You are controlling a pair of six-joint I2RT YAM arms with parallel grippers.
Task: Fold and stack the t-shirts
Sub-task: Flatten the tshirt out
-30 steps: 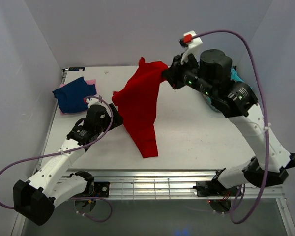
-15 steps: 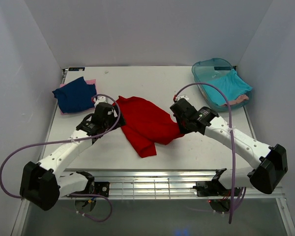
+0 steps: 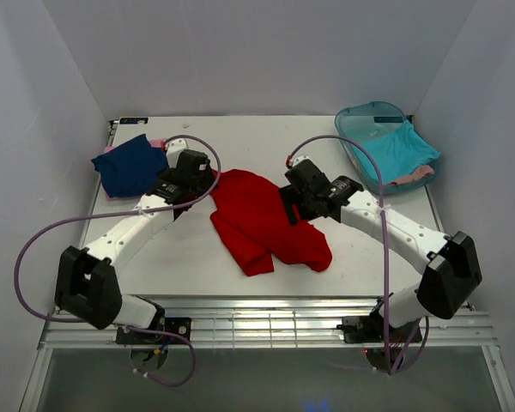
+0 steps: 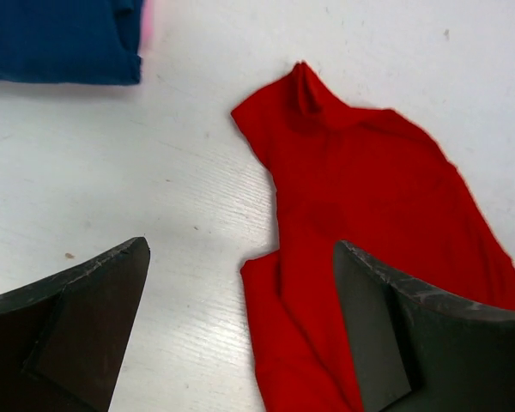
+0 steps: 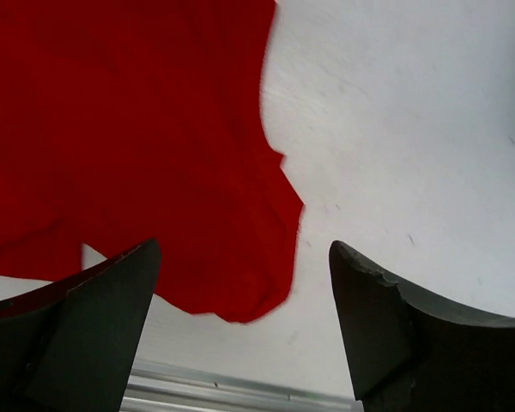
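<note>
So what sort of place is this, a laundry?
Probably a robot test booth, not a laundry: plain walls box in a white table, a left arm and a right arm are bolted at its near edge, and a red t-shirt lies between them.

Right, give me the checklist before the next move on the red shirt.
1. Left hand open, holding nothing: ok.
2. Right hand open, holding nothing: ok.
3. Red t-shirt wholly on the table: ok.
4. Red t-shirt spread flat: not ok, it is rumpled and partly doubled over.
5. Navy t-shirt folded, apart from the red one: ok.
</note>
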